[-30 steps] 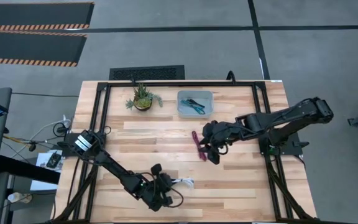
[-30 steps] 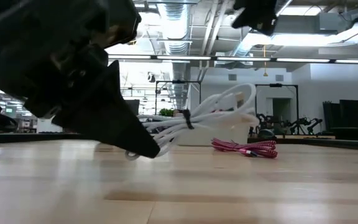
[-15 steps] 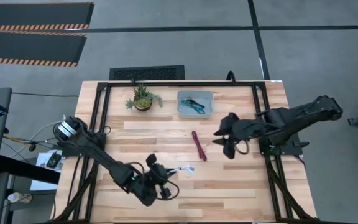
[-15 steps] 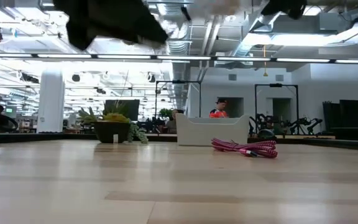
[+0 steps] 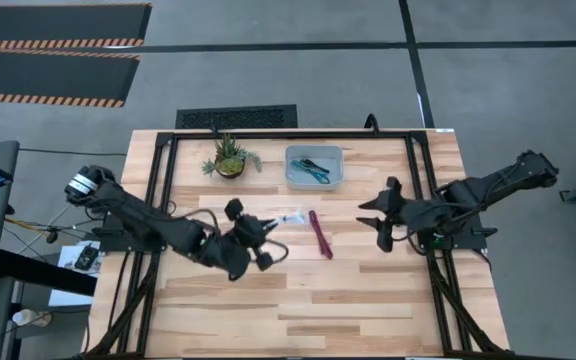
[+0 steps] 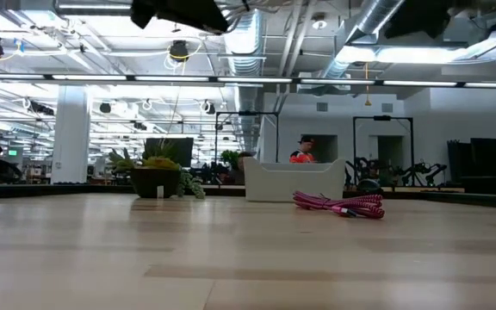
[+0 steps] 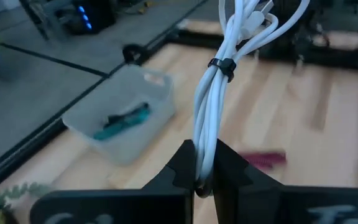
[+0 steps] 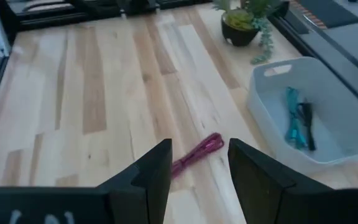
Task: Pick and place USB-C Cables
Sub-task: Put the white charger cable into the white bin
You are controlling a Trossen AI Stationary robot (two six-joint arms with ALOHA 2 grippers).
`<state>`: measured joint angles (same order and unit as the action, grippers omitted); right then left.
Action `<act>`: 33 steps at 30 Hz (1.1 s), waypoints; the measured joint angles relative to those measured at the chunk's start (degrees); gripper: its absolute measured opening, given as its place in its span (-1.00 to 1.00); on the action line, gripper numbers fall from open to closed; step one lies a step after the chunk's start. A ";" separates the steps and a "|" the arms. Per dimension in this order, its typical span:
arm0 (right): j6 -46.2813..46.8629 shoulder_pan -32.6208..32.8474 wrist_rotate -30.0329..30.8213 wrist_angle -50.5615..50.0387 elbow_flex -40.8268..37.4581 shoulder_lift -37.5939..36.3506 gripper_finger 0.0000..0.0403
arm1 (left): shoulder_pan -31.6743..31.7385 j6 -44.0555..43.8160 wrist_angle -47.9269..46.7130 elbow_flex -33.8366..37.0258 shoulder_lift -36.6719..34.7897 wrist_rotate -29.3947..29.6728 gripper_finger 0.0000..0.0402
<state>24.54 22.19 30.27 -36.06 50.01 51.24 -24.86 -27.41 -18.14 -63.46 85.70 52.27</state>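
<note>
Left gripper [image 7: 205, 180]: fingers pinch the white cable [image 7: 219, 93] at its lower end — the bundle stands up from the grip, held together by one dark tie, loops and plugs loose at the far end. In the high view it hangs above the worktop [image 5: 368, 300], between the plant [image 5: 229, 157] and the maroon cable [image 5: 319, 233].

Right gripper [image 8: 197, 162]: fingers spread, holding nothing, off to the right side of the worktop with the maroon cable ahead of it.

Bin [image 5: 314, 167]: a pale tray near the far edge; the teal cable [image 8: 293, 121] and the black cable [image 8: 306, 121] lie inside.

Maroon cable: flat on the wood, near the bin but apart from it, just beside the carried white bundle.

Risk, grip: the hold is on one end only — a swing could probably slide the bundle out short of the bin.

Risk, release: the loose loops may catch the bin's rim and leave the cable draped over the wall.

Risk, neighbour: a low pass could drag the maroon cable out of line for the right gripper.
</note>
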 joint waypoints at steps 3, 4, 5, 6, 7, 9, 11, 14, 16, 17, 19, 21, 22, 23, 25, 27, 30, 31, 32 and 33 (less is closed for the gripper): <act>-1.79 0.65 -0.09 7.75 -4.97 -2.19 -0.10 | 2.09 3.35 3.95 0.06 -1.37 -2.42 -0.97; -2.82 0.87 -0.05 10.08 -6.34 -3.03 -0.10 | 2.65 5.24 6.61 0.07 -1.71 -3.71 -0.97; -4.29 1.00 -0.01 12.12 -7.45 -3.73 -0.10 | 3.04 7.27 9.30 0.04 -2.11 -5.09 -0.97; -5.93 1.08 -0.07 14.66 -8.42 -4.18 -0.10 | 3.23 9.00 11.20 0.04 -2.59 -6.01 -0.97; -7.79 0.98 -0.06 18.23 -9.28 -4.51 -0.10 | 3.41 10.75 13.85 0.04 -2.93 -6.78 -0.97; -12.00 0.43 -0.17 25.51 -11.11 -5.21 -0.10 | 3.72 14.31 19.85 0.04 -3.33 -8.21 -0.97; -15.30 0.02 -0.25 31.64 -11.80 -5.19 -0.10 | 3.76 17.27 24.20 0.04 -3.76 -8.41 -0.97; -18.82 -0.23 -0.30 32.66 -12.03 -5.73 -0.10 | 3.89 20.05 27.46 -0.01 -3.92 -8.04 -0.97; -18.90 -0.23 -0.41 32.89 -12.15 -5.85 -0.10 | 3.89 19.45 27.70 0.00 -3.76 -8.23 -0.97; -19.04 -0.21 -0.46 33.78 -12.73 -6.12 -0.10 | 3.93 19.31 27.90 0.00 -3.50 -8.52 -0.97; -19.01 -0.21 -1.59 37.33 -14.61 -6.51 -0.10 | 4.00 19.26 27.70 0.25 -3.10 -8.53 -0.97; -18.05 -0.21 -2.19 39.16 -17.27 -7.22 -0.10 | 4.28 18.50 29.80 2.49 -3.09 -9.19 -0.97; -17.10 -0.21 -2.26 40.85 -18.53 -7.54 -0.10 | 4.53 18.14 32.00 3.95 -3.15 -10.15 -0.97; -15.99 -0.21 -2.48 42.25 -19.68 -8.06 -0.10 | 4.85 17.80 34.14 5.74 -3.48 -11.08 -0.97; -13.81 -0.21 -2.34 43.82 -21.06 -8.98 -0.10 | 5.59 17.93 39.71 9.27 -4.05 -13.35 -0.97; -11.50 -0.21 -2.39 45.06 -22.25 -9.78 -0.10 | 6.63 18.25 47.25 12.69 -4.31 -17.88 -0.97; -9.70 0.12 -3.23 47.27 -22.44 -10.19 -0.10 | 8.46 17.80 54.79 16.79 -4.93 -25.74 -0.97; -9.55 0.40 -3.28 47.87 -22.44 -10.19 -0.10 | 9.05 16.96 56.17 17.77 -5.42 -27.25 -0.97; -9.55 0.73 -3.37 48.45 -22.44 -10.12 -0.10 | 9.45 15.83 57.09 18.59 -6.05 -28.08 -0.97; -9.54 1.07 -3.42 48.91 -22.44 -10.07 -0.10 | 9.69 14.84 57.97 19.22 -6.49 -28.19 -0.97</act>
<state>15.00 23.26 26.85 12.85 27.57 41.17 -15.16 -12.57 39.83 -44.24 79.21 24.08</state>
